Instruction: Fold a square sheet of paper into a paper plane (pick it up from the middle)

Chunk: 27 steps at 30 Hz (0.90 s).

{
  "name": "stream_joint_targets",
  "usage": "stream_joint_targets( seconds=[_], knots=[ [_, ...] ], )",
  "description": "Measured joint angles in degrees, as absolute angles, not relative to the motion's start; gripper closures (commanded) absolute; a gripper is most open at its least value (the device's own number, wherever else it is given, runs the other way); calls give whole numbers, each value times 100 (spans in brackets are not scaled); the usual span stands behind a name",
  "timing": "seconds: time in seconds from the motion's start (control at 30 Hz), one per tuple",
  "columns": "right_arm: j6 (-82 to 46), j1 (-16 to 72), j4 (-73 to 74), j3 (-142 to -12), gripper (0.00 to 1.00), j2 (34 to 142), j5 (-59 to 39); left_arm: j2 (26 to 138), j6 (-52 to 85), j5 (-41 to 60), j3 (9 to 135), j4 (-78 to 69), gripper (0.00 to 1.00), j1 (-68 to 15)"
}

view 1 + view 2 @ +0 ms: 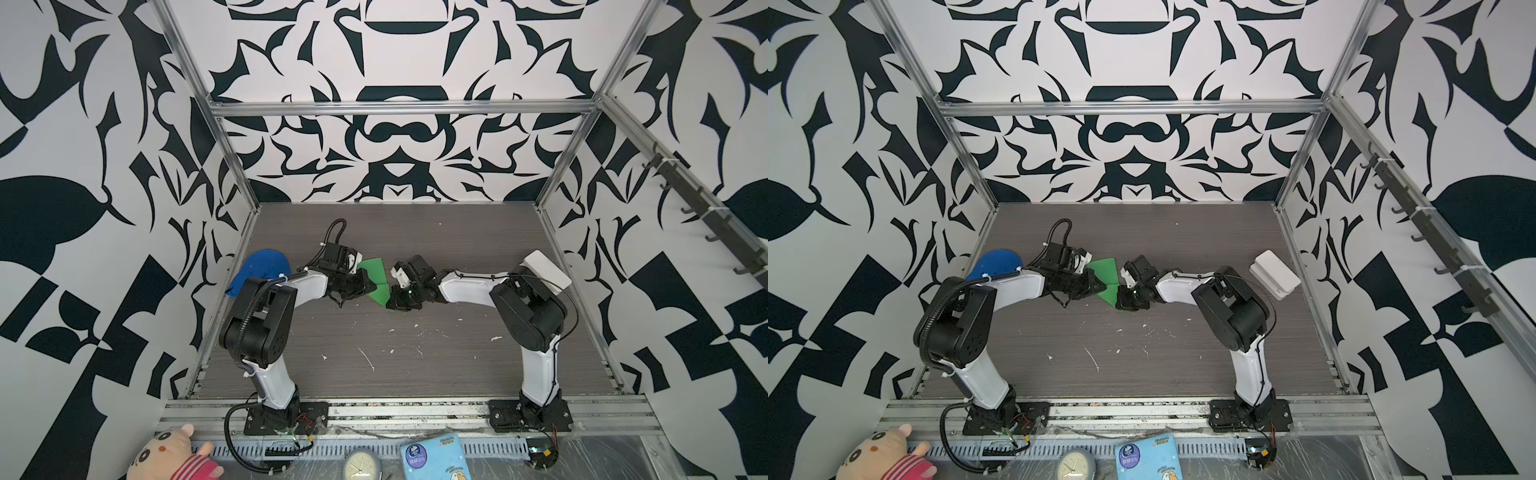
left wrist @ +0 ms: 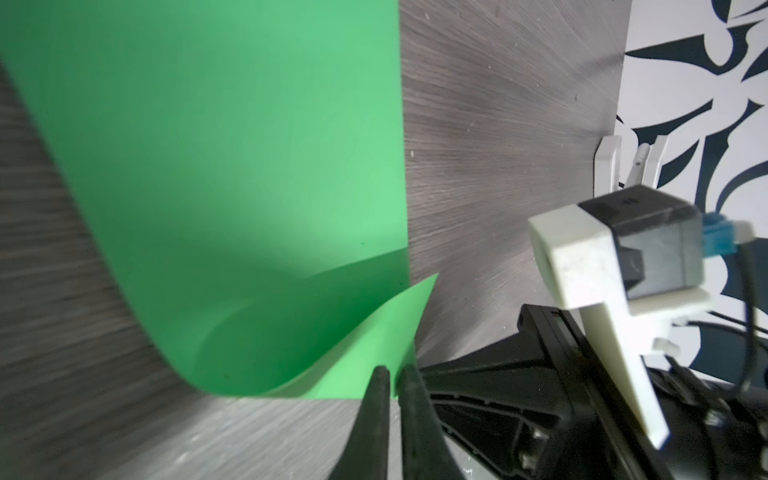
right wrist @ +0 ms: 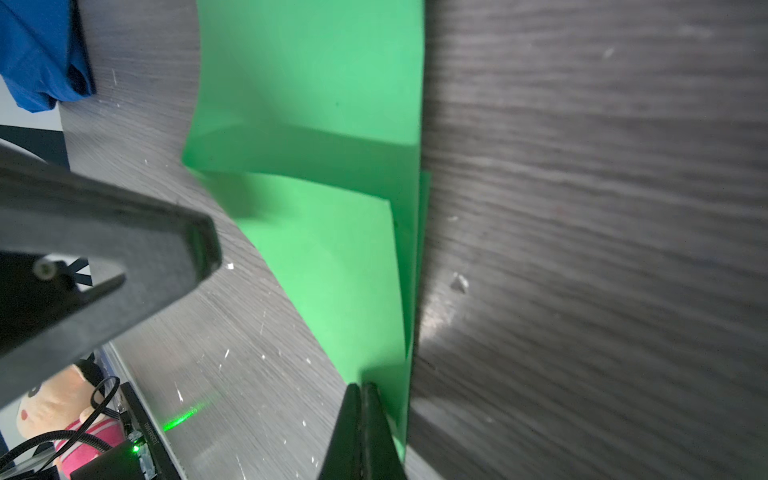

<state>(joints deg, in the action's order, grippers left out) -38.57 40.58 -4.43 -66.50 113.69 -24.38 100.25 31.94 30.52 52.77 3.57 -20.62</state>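
Observation:
The square sheet of paper [image 1: 372, 269] [image 1: 1106, 270] is bright green and hangs bent and partly folded over itself between the two grippers, above the middle of the dark wood table. In the left wrist view the paper [image 2: 249, 166] curls down to my left gripper [image 2: 392, 372], whose fingers stand a narrow gap apart with the paper's edge at their tips. In the right wrist view my right gripper [image 3: 360, 388] is pressed shut on the lower edge of the paper [image 3: 316, 104]. In both top views the left gripper [image 1: 370, 287] and right gripper [image 1: 390, 297] nearly meet.
A blue cloth cap [image 1: 266, 266] lies at the table's left edge behind the left arm. A white box [image 1: 546, 268] sits at the right edge. A plush toy [image 1: 166, 457], a clock [image 1: 361, 465] and a blue booklet [image 1: 434, 457] lie in front of the arm bases.

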Motion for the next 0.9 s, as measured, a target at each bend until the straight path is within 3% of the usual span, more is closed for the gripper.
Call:
stream_joint_targets(
  seconds=[0.27,0.9],
  knots=[
    [-3857,4056,-519,-6674,100,11369,-2438,10300,2862,3048,5443,591,94,-2517],
    [-3859,4047,-766,-6772,100,11369,-2368,10626,2322,2722,5725,1201,95,-2471]
  ],
)
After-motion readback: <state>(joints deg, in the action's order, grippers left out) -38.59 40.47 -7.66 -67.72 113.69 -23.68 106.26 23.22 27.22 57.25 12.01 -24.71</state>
